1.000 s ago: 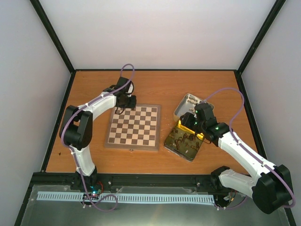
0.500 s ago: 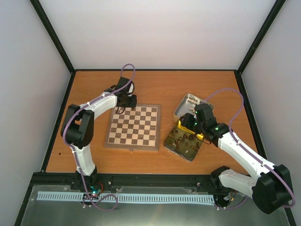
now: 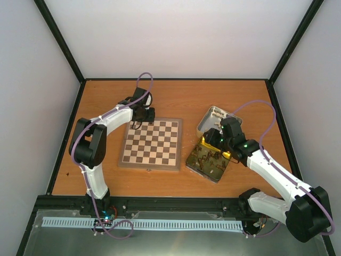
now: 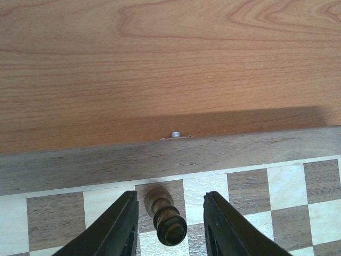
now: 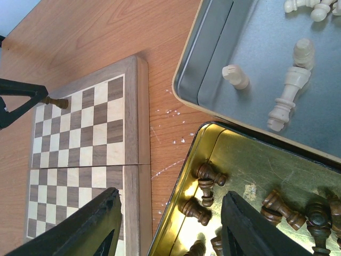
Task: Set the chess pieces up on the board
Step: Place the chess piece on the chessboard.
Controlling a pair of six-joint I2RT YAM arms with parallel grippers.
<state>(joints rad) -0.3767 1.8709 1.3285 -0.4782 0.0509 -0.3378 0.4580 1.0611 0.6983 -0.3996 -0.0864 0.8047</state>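
Note:
The board (image 3: 152, 143) lies left of centre on the table. A single dark chess piece (image 4: 165, 216) stands upright on a dark square in its far row, near the middle of that row. My left gripper (image 4: 170, 198) straddles that piece with its jaws open and a small gap on each side. More dark pieces (image 5: 205, 184) lie in the gold-lined tin (image 5: 240, 154). My right gripper (image 5: 171, 200) hovers open over the tin's left rim, holding nothing.
The tin's silver lid (image 5: 250, 48) lies behind the gold tin (image 3: 209, 160) and holds several cream-white pieces (image 5: 290, 90). A small metal clasp (image 4: 175, 135) sits on the board's far edge. Black frame posts and white walls enclose the table.
My left gripper's jaws have spread apart and let go of the dark piece, which now stands on its own. Neither arm has visibly moved.

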